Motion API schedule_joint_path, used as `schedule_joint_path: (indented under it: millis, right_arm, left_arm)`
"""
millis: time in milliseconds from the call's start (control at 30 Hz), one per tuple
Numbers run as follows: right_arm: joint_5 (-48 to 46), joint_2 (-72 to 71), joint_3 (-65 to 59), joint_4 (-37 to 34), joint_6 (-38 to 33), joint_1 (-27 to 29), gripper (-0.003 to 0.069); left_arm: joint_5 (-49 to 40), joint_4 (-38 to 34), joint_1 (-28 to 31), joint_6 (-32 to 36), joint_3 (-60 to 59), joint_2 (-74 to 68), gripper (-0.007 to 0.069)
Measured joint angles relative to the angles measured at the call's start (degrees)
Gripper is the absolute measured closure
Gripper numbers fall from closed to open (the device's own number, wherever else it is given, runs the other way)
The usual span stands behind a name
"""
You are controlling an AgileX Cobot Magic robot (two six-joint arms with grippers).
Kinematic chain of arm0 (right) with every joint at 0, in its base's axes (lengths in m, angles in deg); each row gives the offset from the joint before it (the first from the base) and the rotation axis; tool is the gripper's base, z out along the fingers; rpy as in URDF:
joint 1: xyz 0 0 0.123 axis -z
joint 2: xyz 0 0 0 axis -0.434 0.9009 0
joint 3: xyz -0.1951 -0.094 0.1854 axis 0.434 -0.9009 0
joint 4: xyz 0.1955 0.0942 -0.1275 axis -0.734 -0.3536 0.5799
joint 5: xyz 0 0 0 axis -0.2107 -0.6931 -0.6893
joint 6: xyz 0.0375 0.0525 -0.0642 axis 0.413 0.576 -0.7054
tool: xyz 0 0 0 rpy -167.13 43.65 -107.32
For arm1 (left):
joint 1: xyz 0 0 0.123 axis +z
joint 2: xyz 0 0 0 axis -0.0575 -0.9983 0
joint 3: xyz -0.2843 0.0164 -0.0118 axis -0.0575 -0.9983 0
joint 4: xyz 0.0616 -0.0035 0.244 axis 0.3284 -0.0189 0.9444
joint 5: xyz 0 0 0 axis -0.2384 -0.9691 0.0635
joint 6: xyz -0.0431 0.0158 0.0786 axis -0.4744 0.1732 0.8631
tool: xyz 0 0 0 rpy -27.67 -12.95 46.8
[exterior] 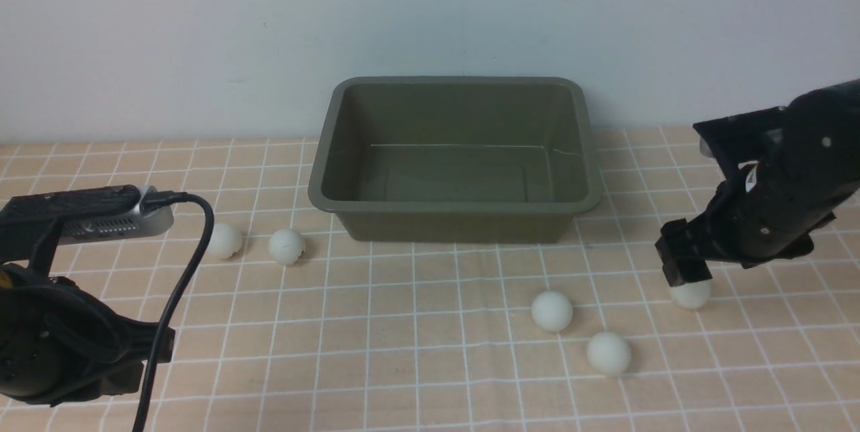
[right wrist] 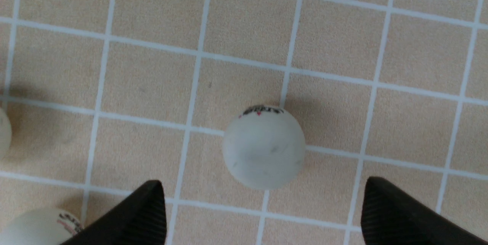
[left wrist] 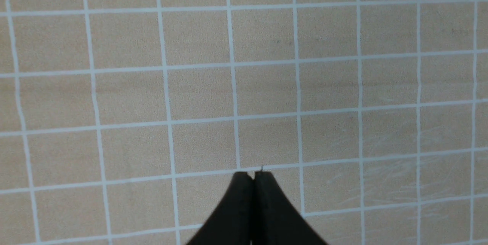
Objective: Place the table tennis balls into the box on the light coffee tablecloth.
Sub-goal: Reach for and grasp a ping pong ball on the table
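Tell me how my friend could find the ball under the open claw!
Find the green box at the back of the checked cloth. To its right, nearer the camera, lie three white balls; take the ball farthest right. Only this one sits directly under the right gripper, whose black tip hides its top.

No print is legible; 2 table tennis balls (right wrist: 264, 149) (right wrist: 38, 229) bear blurred marks.
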Motion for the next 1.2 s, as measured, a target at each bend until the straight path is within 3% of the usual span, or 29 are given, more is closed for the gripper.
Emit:
schedule_joint_path:
  millis: [433, 867, 1200]
  right_arm:
    - [-2.4, 8.3, 5.5, -0.6, -0.9, 0.3, 0.0056]
    - [-2.4, 8.6, 5.5, -0.8, -1.5, 0.3, 0.0120]
    - [-2.3, 9.2, 5.6, -0.8, -2.0, 0.3, 0.0123]
  left_arm:
    - [0.0, 0.0, 0.0, 0.0, 0.0, 0.0, 0.0693]
    - [0.0, 0.0, 0.0, 0.0, 0.0, 0.0, 0.0693]
    - [-1.0, 0.0, 0.0, 0.0, 0.0, 0.0, 0.0693]
